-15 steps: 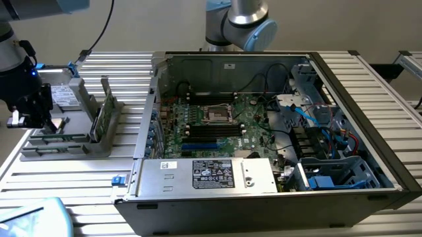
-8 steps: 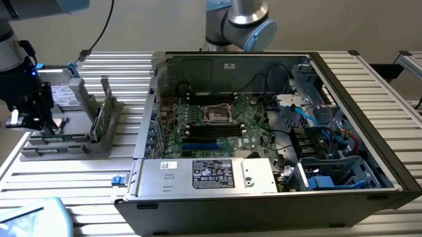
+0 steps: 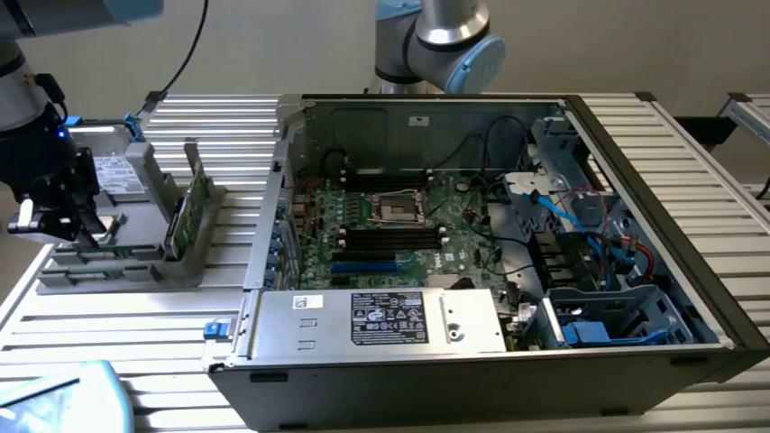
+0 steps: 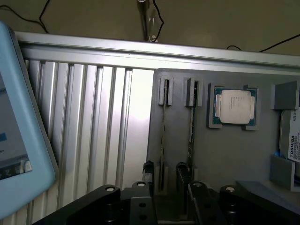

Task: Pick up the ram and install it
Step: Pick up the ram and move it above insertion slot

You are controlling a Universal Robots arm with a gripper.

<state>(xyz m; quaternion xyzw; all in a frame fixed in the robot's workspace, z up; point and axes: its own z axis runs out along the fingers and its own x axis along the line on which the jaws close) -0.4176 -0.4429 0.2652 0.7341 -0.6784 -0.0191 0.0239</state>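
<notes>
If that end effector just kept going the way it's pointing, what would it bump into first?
Probably the ram standing on edge in the gray holder, directly ahead of the end effector; depth is unclear.

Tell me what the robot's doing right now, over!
Gripper open, empty, above grey holder. Two ram sticks upright in their slots. Processor chip beside them, apart.

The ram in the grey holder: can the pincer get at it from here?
Probably yes. The pincer hangs just above the holder, and the ram stands upright with nothing over it.
</notes>
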